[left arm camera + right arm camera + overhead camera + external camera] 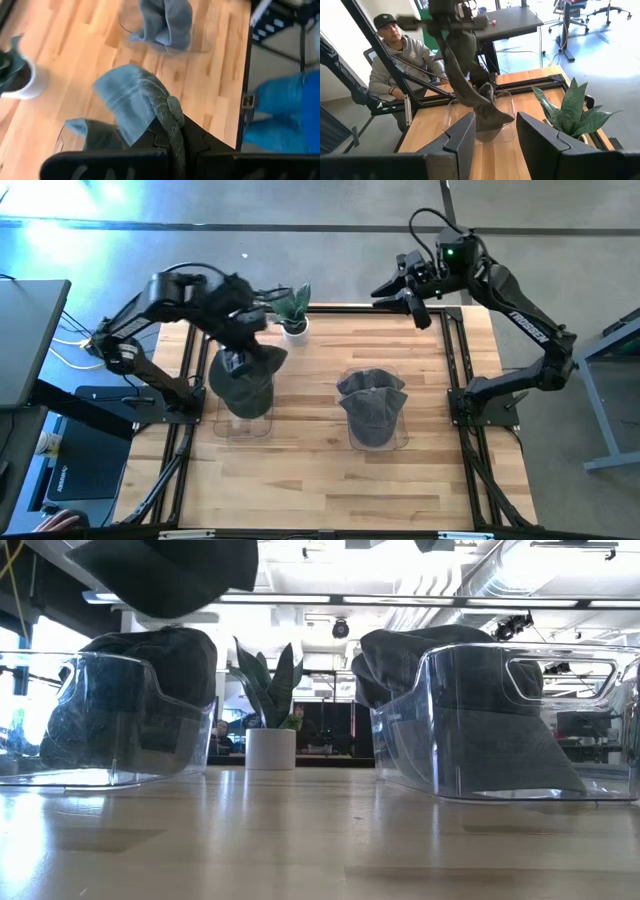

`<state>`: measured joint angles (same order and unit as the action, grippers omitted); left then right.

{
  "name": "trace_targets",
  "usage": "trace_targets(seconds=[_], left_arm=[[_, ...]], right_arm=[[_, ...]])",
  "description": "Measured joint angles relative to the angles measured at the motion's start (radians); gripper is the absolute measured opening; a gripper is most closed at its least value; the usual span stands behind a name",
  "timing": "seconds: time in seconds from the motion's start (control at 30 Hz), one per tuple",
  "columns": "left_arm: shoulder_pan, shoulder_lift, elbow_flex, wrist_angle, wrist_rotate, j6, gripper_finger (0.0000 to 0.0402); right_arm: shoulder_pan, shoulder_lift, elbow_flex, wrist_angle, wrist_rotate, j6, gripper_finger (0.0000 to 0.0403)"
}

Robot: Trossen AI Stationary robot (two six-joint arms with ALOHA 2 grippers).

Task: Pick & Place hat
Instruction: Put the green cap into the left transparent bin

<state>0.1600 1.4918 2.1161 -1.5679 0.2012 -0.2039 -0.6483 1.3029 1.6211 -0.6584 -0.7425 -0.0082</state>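
Observation:
A dark grey hat (465,75) hangs from my left gripper (243,330) above the left clear bin (240,420). In the low view the hat (170,575) is clear of the other hats in that bin (130,710). The right clear bin (375,442) holds more grey hats (372,405) that rest inside it and stick up over its rim. My right gripper (400,292) is open and waits over the table's far right corner, touching nothing. My left gripper (172,135) pinches a bunched, seamed edge of the hat (167,107) between its two shut fingers, coming from above. The hat (470,95) is lifted clear and hangs slack below the fingers, over the left bin.
A small potted plant (293,310) stands at the far edge between the two arms, close to the left bin. Bare wooden table (320,480) lies on the near side of both bins. A person (400,55) sits beyond the table's left side.

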Motion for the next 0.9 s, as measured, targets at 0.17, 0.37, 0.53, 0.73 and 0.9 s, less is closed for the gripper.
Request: trace_targets(seconds=[0.17, 0.37, 0.53, 0.73, 0.9], left_arm=[[-0.077, -0.093, -0.106, 0.036, -0.157, -0.148, 0.0000], [-0.165, -0.233, -0.358, 0.243, -0.258, -0.306, 0.0000], [-0.230, -0.360, -0.606, 0.477, -0.317, -0.401, 0.0000], [-0.289, -0.486, -0.829, 0.603, -0.424, -0.455, 0.0000], [-0.333, -0.547, -0.976, 0.682, -0.509, -0.454, 0.0000]], right_arm=[[0.000, 0.028, 0.000, 0.006, -0.012, 0.000, 0.0140], [0.001, 0.040, 0.000, 0.060, -0.018, 0.000, 0.0140], [0.001, 0.039, 0.000, 0.117, -0.022, 0.007, 0.0140], [0.001, 0.039, 0.000, 0.149, -0.021, 0.017, 0.0140], [0.001, 0.039, 0.000, 0.170, -0.019, 0.059, 0.0140]])
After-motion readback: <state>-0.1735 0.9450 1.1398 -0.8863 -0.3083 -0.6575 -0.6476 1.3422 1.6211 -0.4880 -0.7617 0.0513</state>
